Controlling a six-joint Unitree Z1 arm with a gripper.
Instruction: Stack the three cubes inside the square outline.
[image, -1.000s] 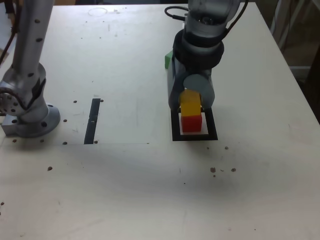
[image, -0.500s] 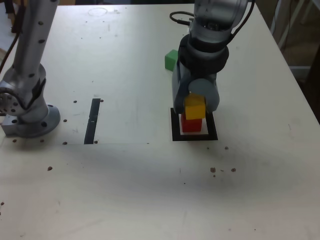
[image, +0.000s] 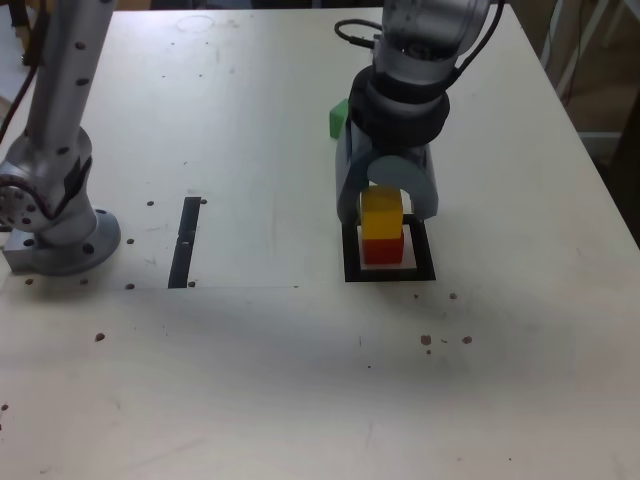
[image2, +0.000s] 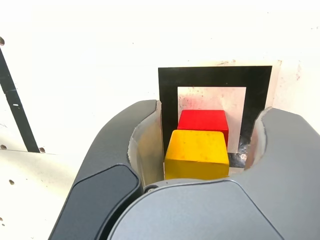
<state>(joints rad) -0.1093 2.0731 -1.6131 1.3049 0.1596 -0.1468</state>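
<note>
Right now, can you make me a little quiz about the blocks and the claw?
1. True or false: the yellow cube sits on the red cube.
2. Where is the green cube? A) on the stack B) on the table behind the arm C) in the claw
3. Fill in: the stack stands inside the black ____ outline.

Key: 1 true; 2 B; 3 square. The claw looks open around the yellow cube, jaws apart from its sides.

My counter (image: 300, 380) is a pale, off-white top, evenly lit, speckled with small dark holes and marks, with a narrow black strip (image: 185, 242) lying flat on it, while beyond its far right edge the room falls away dim and indistinct.
</note>
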